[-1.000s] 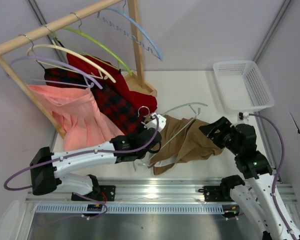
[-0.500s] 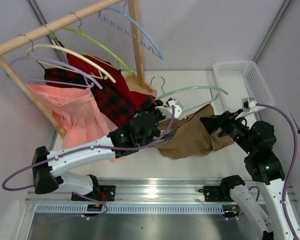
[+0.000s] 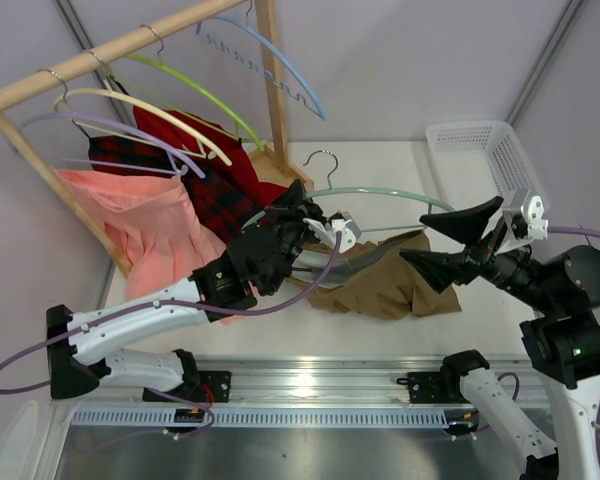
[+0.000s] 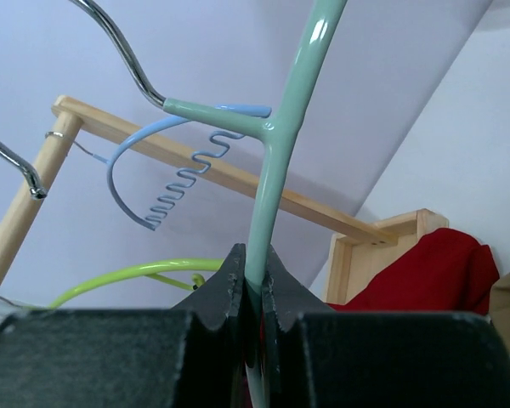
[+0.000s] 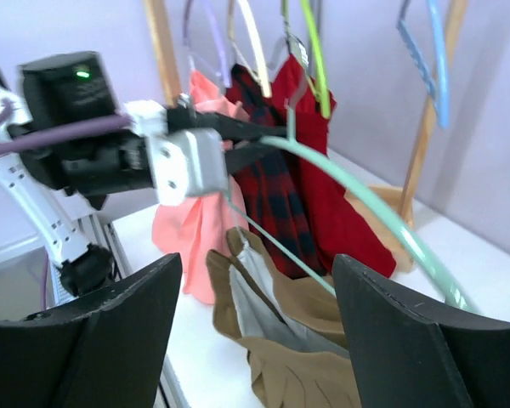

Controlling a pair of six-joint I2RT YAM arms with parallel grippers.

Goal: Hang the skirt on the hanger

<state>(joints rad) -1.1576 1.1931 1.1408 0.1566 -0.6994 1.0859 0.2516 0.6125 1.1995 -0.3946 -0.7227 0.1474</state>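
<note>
The left wrist view best reveals left claw (image 4: 253, 260) clamping hanger (image 4: 277, 153).

I work in a robot lab cell: plain panel walls (image 3: 430, 60), aluminium rail (image 3: 320, 378) edging my white table (image 3: 380, 165), wooden clothes rack (image 3: 110, 52).

hanger (image 3: 390, 191): pale sage-green, held aloft, hook up | skirt (image 3: 380, 285): tan-brown, crumpled, drooping under its lower bar

Pale lilac-grey walls (image 3: 410, 60) enclose a white table (image 3: 380, 165), with a wooden clothes rack (image 3: 110, 52) far left and a white mesh basket (image 3: 475, 128) far right.
</note>
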